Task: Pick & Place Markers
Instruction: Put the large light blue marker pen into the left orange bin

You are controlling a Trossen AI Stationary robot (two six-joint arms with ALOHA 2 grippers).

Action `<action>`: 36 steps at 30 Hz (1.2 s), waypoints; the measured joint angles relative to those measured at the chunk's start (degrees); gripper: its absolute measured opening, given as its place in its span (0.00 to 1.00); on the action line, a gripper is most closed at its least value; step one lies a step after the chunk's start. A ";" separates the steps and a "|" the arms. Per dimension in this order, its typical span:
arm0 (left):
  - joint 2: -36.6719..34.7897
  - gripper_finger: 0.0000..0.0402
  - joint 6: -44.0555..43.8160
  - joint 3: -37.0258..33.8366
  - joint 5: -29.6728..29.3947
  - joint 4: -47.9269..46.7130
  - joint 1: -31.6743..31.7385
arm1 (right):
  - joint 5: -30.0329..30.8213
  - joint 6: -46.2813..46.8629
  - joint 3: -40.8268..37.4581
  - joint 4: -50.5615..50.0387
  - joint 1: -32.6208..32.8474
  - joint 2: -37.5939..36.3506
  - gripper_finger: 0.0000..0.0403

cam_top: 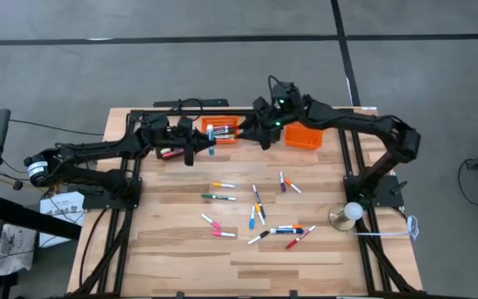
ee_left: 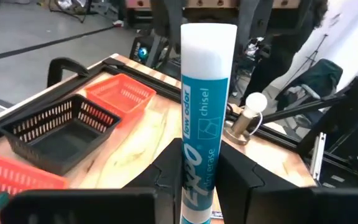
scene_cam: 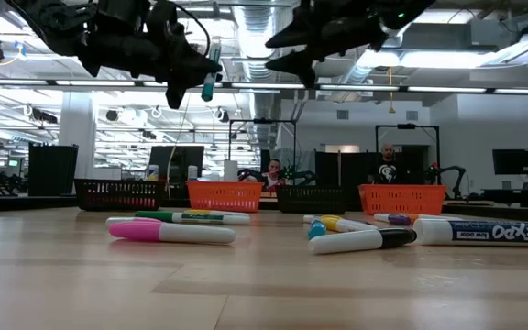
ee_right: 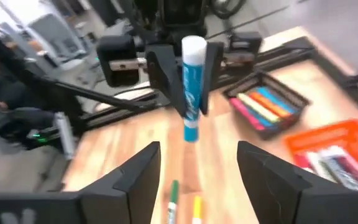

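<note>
Teal-labelled and white-bodied, one marker is pinched between the fingers of the left pincer, which hangs above the far edge of the counter, just at the 9 o'clock side of the near orange basket in the high view. The right pincer is partly open and empty, facing the held marker from the 3 o'clock side, between that basket and a second orange basket. The grip takes the marker near its middle, with both ends projecting free; even so, a hard swing could lever it loose and drop it short of a basket. The two pincers sit near each other over the baskets, so a handover or a simultaneous move risks finger contact or a knocked marker. The near orange basket already holds several markers, and a black basket holds coloured ones; a drop from height could bounce off these and out. Roughly a dozen or more loose markers lie scattered at the middle of the counter, toward 6 o'clock of the baskets, some touching or crossing, so a later pick there may catch two at once or roll a neighbour away. A small lamp-like fixture stands at the 3 o'clock edge, within reach of a careless right-arm sweep.
</note>
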 joint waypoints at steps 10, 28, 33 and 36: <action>0.62 0.16 10.22 9.78 0.09 -16.69 3.32 | 14.58 1.51 -19.09 7.99 0.00 -18.20 0.44; 25.75 0.16 30.33 31.32 -1.00 -36.22 10.88 | 28.89 12.57 -43.17 24.93 2.92 -37.44 0.43; 33.86 0.16 37.36 37.61 -4.93 -44.25 13.17 | 30.83 12.29 -43.43 24.98 3.04 -39.04 0.42; 37.66 0.16 40.64 40.71 -6.49 -49.04 14.25 | 31.60 12.27 -43.43 24.90 3.04 -39.74 0.42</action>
